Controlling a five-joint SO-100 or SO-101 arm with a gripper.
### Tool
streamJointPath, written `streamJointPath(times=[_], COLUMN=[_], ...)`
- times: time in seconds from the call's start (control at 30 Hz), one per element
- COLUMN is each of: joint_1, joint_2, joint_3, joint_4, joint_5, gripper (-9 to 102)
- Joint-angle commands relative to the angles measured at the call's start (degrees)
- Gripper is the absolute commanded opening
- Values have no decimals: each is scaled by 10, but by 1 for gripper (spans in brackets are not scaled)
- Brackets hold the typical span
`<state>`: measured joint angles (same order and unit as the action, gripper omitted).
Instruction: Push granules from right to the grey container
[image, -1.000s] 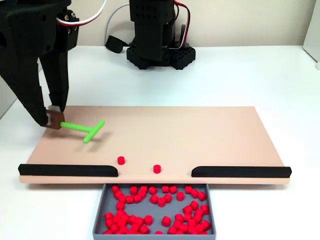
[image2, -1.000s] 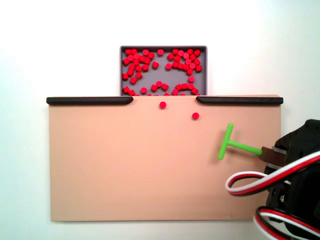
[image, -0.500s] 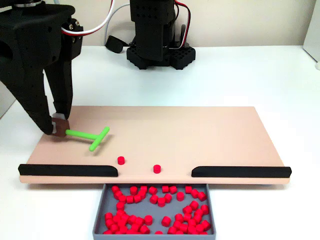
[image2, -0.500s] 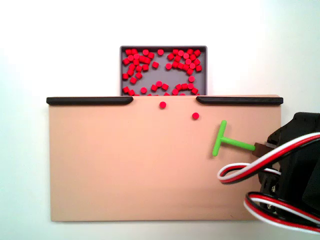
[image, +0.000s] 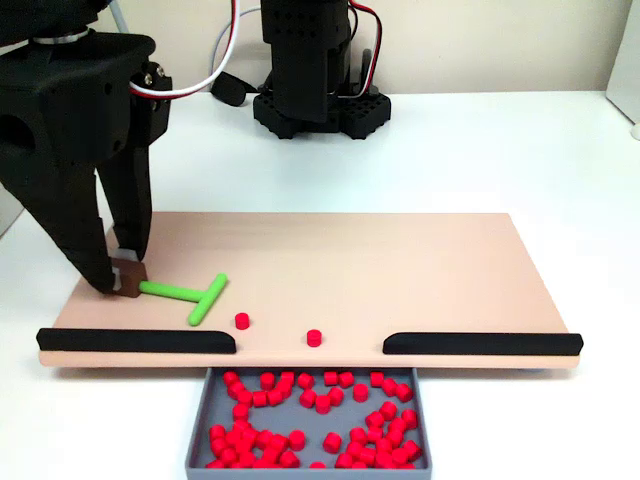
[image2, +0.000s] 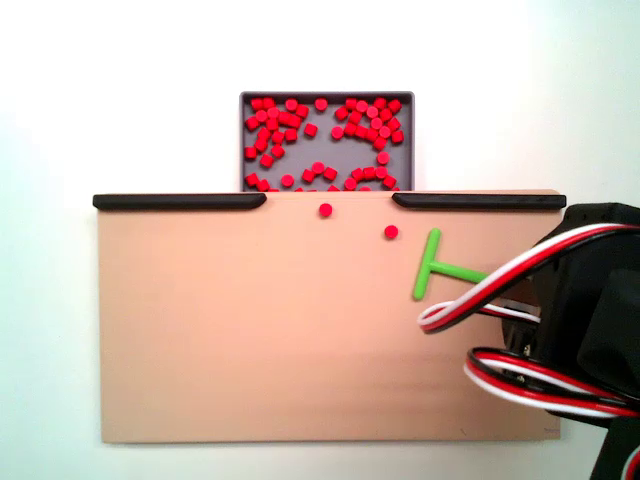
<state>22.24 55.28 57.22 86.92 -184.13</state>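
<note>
The hand (image: 123, 283) is clamped on the brown block at the tail of the green pusher (image: 190, 293), fingers pointing down at the left end of the tan board (image: 400, 270) in the front fixed view. Holding the stem by its end leaves the crossbar free ahead of the hand, low over the board, so it can act as a blade.

Two loose granules (image: 241, 320) lie on the board near its front edge. One sits just beside the crossbar tip; the other (image: 314, 337) lies in the gap between the two black strips (image: 135, 340). The strips close off both ends of that edge, so anything swept forward can leave only through the gap.

The grey container (image: 200, 420) sits directly below that gap, against the board on the white desk (image: 500, 150), and already holds most of the granules (image2: 320, 140).

Judgement: the task is nearly complete; the crossbar appears lined up to drive the nearer granule toward the gap.
</note>
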Motion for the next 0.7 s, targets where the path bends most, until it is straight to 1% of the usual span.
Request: streamJointPath(times=[0.0, 0.37, 0.67], joint_1=[-4, -19, -25], joint_2=[5, 8, 10], joint_3=[-19, -15, -15], joint_4=[-1, -1, -1], joint_5=[-97, -12, 11], gripper=[0, 0, 0])
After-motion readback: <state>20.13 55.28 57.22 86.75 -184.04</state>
